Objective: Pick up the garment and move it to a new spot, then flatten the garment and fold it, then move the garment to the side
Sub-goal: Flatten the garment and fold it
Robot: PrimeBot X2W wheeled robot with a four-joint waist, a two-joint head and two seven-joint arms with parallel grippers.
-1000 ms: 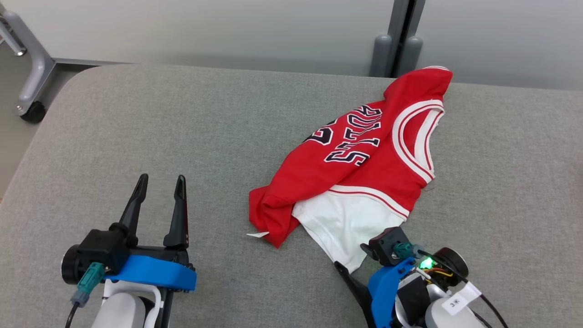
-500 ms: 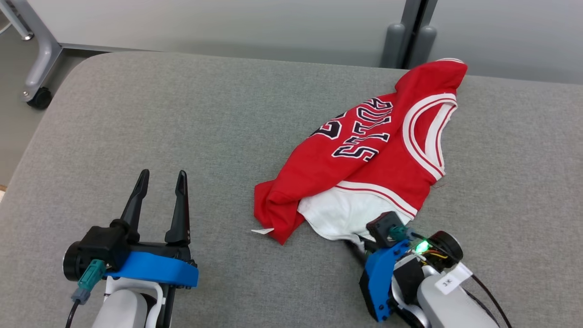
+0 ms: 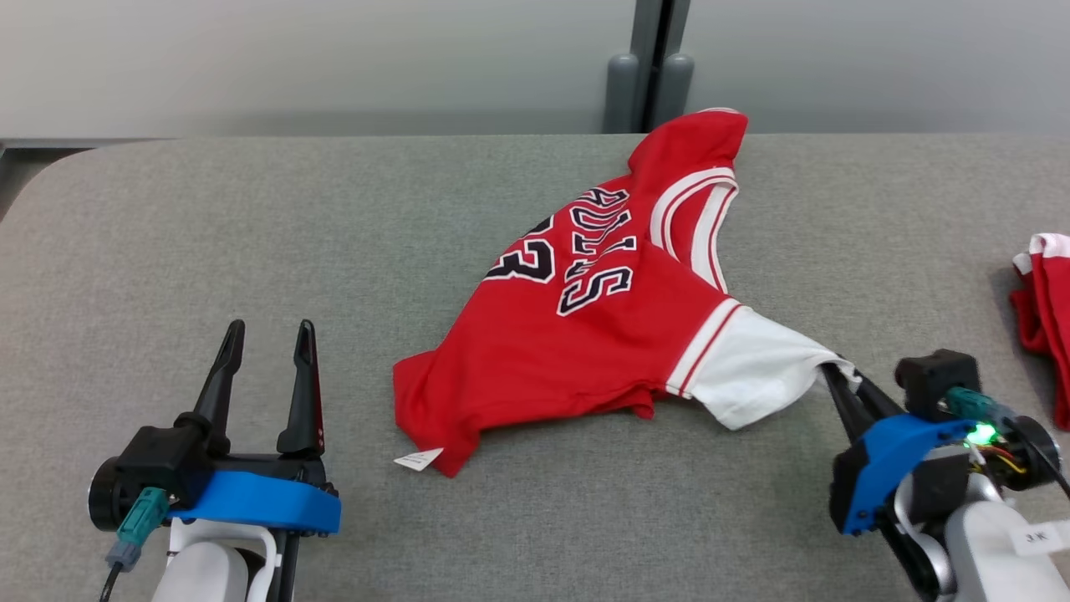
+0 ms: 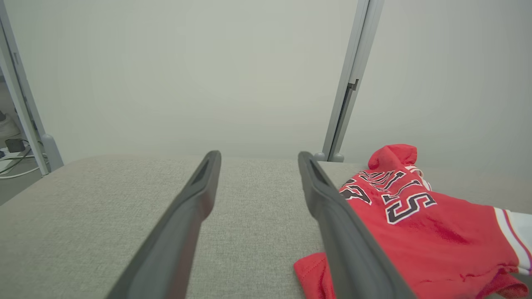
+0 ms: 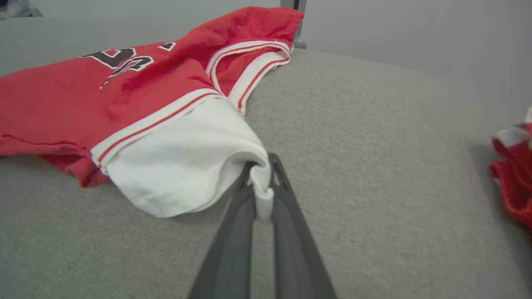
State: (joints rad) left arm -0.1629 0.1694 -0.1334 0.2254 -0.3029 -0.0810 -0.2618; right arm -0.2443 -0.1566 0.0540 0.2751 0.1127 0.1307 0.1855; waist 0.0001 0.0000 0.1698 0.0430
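A red jersey (image 3: 577, 334) with dark lettering and a white sleeve (image 3: 752, 372) lies crumpled in the middle of the grey padded table (image 3: 251, 251). My right gripper (image 3: 832, 372) is shut on the white sleeve's edge, at the garment's right end; in the right wrist view the white cloth (image 5: 187, 162) bunches between the fingertips of that gripper (image 5: 261, 174). My left gripper (image 3: 266, 334) stands open at the lower left, apart from the jersey and holding nothing. In the left wrist view that gripper (image 4: 257, 160) has the jersey (image 4: 415, 224) just right of its right finger.
A second red and white garment (image 3: 1041, 293) lies at the table's right edge, also in the right wrist view (image 5: 511, 178). A grey post (image 3: 648, 75) rises behind the table against a pale wall. Bare grey surface spreads to the left of the jersey.
The right gripper has closed on the white sleeve and pulled it out to the right, stretching the jersey. The head camera has also turned right. The left gripper stays put.
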